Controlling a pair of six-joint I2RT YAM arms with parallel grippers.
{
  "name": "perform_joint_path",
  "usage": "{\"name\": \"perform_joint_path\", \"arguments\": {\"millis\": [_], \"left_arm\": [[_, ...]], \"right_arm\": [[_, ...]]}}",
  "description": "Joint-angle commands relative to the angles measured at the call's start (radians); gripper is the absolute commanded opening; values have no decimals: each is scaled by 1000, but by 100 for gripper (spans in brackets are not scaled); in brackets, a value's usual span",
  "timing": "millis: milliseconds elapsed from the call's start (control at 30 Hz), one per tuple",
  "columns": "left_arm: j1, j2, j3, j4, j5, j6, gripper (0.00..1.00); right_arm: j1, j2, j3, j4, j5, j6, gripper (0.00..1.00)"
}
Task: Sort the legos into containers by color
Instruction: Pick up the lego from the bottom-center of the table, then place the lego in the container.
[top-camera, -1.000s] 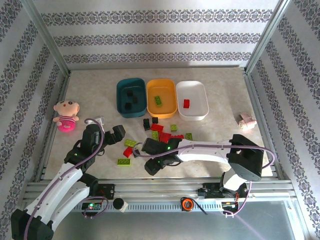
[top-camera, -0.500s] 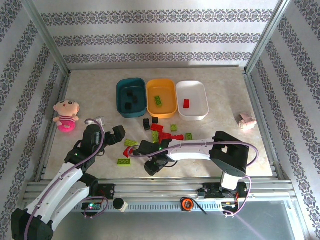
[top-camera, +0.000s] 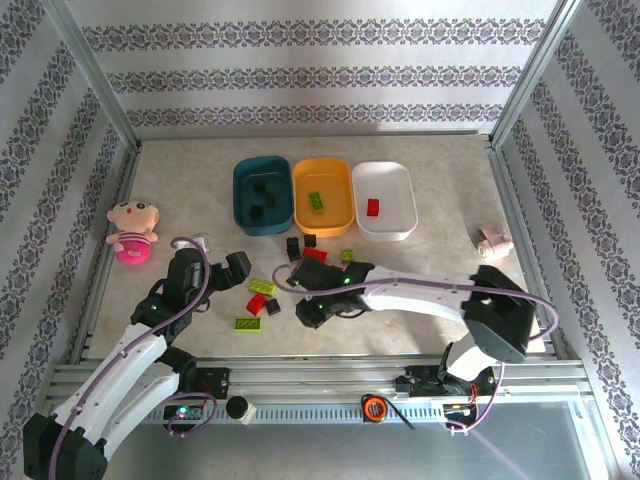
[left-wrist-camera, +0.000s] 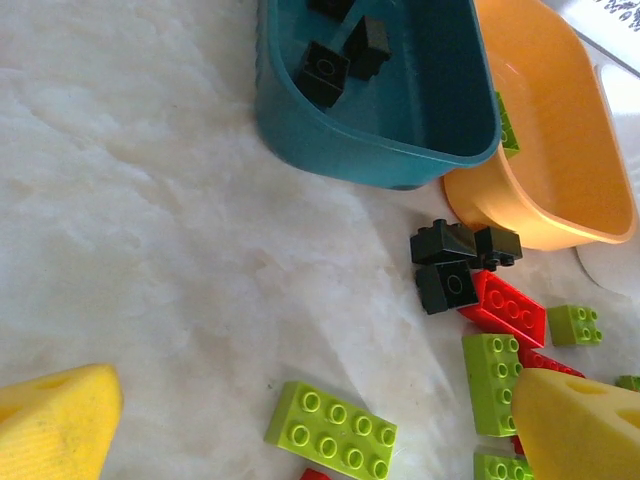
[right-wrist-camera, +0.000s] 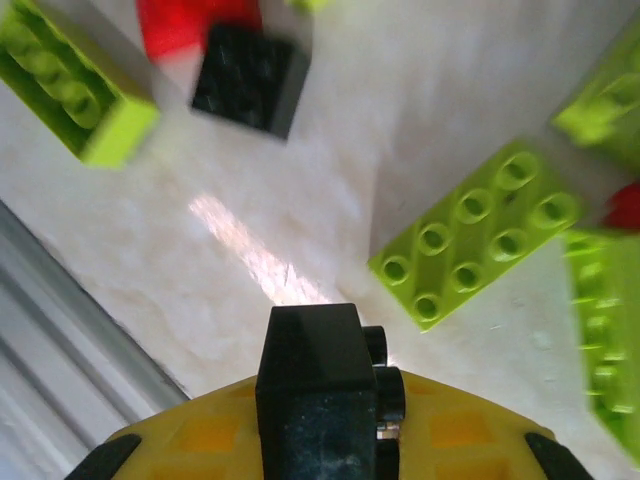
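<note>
This is looking like a robotics lab's test cell rather than a home. Bare aluminium posts (top-camera: 92, 72) are framing a small booth, and flat panels of striped wallpaper (top-camera: 320, 75) are standing in as its walls. A marble-patterned tabletop (top-camera: 440, 170) is sitting inside, with two white robot arms (top-camera: 420, 296) bolted to a slotted metal rail (top-camera: 320, 374) running along its near edge. Toy props are lying about: three plastic containers (top-camera: 395, 195), scattered legos (top-camera: 248, 323) and a pink plush doll (top-camera: 132, 228).
</note>
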Motion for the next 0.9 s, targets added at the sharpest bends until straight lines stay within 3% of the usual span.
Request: {"name": "perform_joint_path", "arguments": {"millis": [0,333,600,733,867], "left_arm": [[8,-15,45,-51,-31,3,100],[9,-18,81,-114,-36,9,100],[9,15,59,-108,27,-9,100],[7,29,37,-110,62,-26,100],[7,34,11,-104,91,-36,98]], "right_arm": [[-84,-31,98,-6,-6,-62,15],[-252,377,601,20,-15,-142,16],[-293,724,1022,-3,-1,-106,20],[-299,825,1185,-72,13,-98,32],[-299,853,1235,-91,13,-89,56]]}}
